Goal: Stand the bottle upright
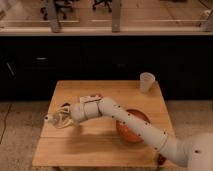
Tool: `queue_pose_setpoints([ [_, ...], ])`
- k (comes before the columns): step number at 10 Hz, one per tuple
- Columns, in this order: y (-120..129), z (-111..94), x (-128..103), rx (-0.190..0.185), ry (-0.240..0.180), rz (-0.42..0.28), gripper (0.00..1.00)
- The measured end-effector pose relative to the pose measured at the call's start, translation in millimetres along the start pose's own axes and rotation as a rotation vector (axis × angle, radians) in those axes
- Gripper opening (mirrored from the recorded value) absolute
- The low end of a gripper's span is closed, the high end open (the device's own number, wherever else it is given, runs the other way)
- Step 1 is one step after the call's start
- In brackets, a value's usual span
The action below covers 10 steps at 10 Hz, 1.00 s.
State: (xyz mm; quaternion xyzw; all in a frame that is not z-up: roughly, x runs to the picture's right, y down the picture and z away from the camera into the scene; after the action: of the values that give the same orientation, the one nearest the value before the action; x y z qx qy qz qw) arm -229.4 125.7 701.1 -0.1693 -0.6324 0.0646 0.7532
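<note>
Arm point(150, 134) over bowl point(141, 116), tool point(60, 120) at bottle point(48, 119)

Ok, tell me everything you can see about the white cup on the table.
The cup is translucent whitish, plastic-looking, wider at the rim than the base. It stands upright, mouth up, near the far right corner of the wooden table. Nothing but the table touches it; the gripper is far off, over the table's left side.
</note>
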Motion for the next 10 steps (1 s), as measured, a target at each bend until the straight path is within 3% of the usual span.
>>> queue_pose_setpoints([
  [10, 3.9, 9.2, 16.6, 0.024, -0.072, 0.047, 0.0],
])
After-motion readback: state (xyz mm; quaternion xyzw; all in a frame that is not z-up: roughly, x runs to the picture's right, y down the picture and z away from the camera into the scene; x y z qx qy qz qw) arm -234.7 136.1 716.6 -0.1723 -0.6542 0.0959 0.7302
